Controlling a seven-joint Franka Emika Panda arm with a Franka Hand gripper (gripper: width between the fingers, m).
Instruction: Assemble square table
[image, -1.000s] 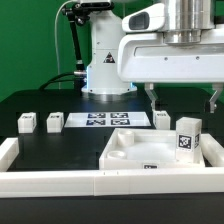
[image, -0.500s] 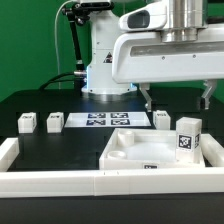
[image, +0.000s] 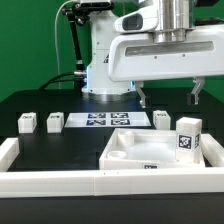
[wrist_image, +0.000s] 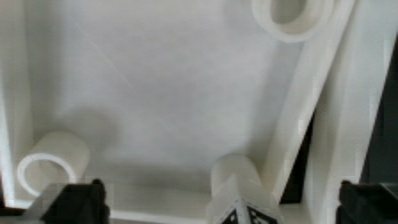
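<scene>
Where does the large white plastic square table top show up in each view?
Exterior view: the large white plastic square table top sits at the front, toward the exterior view's right, below the open gripper.
Wrist view: the same top fills most of the picture, seen from above.
Shared landmark: the top's raised rim, visible in both.
</scene>
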